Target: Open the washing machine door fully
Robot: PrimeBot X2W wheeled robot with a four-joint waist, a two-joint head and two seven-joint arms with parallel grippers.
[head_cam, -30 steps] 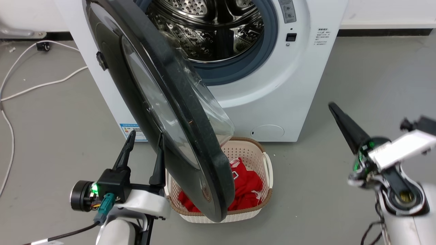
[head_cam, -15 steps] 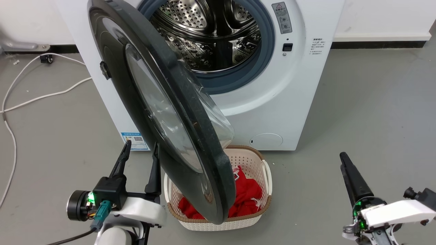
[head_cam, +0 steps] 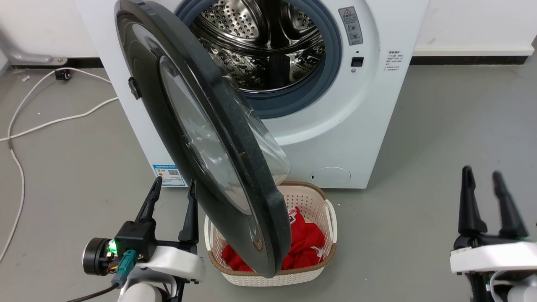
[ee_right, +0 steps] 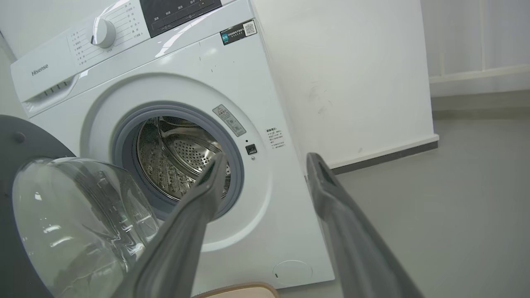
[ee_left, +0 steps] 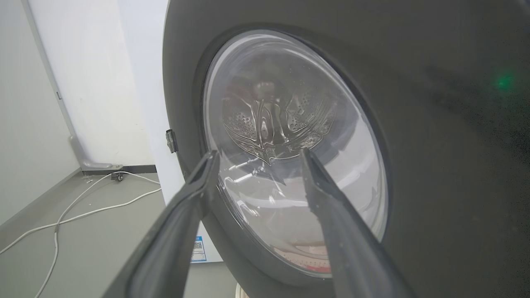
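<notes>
Washing machine door stands swung out from the front, its edge toward us, and runs from the upper left of the head view down to the lower middle. Just left of its lower part is our left gripper. The two long dark tapered fingers are spread apart with nothing between them. In the left wrist view the same gripper points at the door's glossy black outer face and its round clear window. We cannot tell whether a fingertip touches the door.

Our right gripper sits at the lower right of the head view, over bare grey floor and well apart from the door. Its fingers are also parted and hold nothing.

On the door's inner side a bulging clear glass bowl sticks out toward the washing machine, a boxy white front-loader. Its opening shows a perforated steel drum ringed by a smooth blue-grey gasket. A round cap sits low on the front.

Below the door's lower edge is a cream woven-pattern basket with a brown rim, holding crumpled red cloth. A white cable loops across the floor at the left.
</notes>
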